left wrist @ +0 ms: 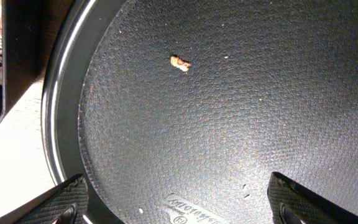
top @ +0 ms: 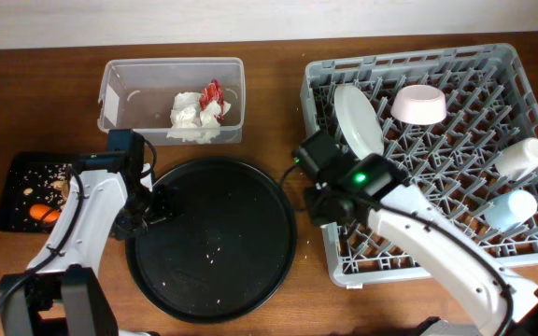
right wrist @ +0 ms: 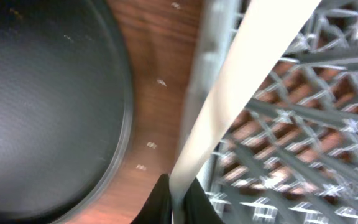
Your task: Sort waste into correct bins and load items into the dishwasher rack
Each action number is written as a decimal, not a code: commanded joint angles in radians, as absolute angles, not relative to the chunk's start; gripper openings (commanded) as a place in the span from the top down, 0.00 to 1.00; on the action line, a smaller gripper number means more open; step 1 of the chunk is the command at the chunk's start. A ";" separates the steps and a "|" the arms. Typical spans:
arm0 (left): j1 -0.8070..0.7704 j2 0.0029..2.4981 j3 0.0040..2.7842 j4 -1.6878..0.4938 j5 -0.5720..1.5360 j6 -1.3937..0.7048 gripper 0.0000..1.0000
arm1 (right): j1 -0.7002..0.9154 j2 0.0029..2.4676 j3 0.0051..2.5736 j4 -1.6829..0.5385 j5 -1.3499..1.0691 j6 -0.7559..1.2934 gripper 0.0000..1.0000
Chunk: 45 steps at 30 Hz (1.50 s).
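My right gripper (right wrist: 180, 193) is shut on the white fork near the white plate (top: 358, 119), which stands tilted at the left side of the grey dishwasher rack (top: 344, 271); the fork shows in the right wrist view (right wrist: 247, 81). The cream bowl (top: 418, 103), white cup (top: 521, 157) and light blue cup (top: 510, 210) lie in the rack. My left gripper (left wrist: 179, 208) is open and empty over the round black tray (left wrist: 229, 112), near a beige crumb (left wrist: 179, 62). The napkin (top: 190, 117) and red wrapper (top: 213, 93) lie in the clear tub (top: 120, 93). The carrot (top: 43, 215) and scraps (top: 49, 173) lie in the small black tray (top: 12, 201). The fork is in my right gripper.
The large round black tray (top: 213, 280) lies between the arms with a few small crumbs on it. A strip of bare wooden table (right wrist: 160, 93) separates it from the rack's left wall (right wrist: 204, 106).
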<state>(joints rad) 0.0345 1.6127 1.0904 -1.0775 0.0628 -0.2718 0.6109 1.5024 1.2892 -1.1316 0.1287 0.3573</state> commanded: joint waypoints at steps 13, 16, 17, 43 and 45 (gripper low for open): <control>0.031 1.591 1.094 -1.079 0.056 -0.260 0.08 | 0.496 1.686 1.234 -1.059 0.178 0.056 0.75; 0.031 1.591 1.094 -1.079 0.056 -0.260 0.08 | 0.496 1.661 1.236 -1.087 0.178 0.128 0.59; 0.031 1.591 1.094 -1.079 0.056 -0.260 0.08 | 0.496 1.627 1.236 -1.089 0.178 0.169 0.59; -0.132 0.701 0.798 -0.947 -0.061 -0.315 0.01 | -0.138 0.582 0.939 -1.069 -0.134 0.042 0.02; -0.132 0.639 0.797 -0.947 -0.060 -0.315 0.01 | -0.138 0.524 0.939 -1.088 -0.134 0.041 0.02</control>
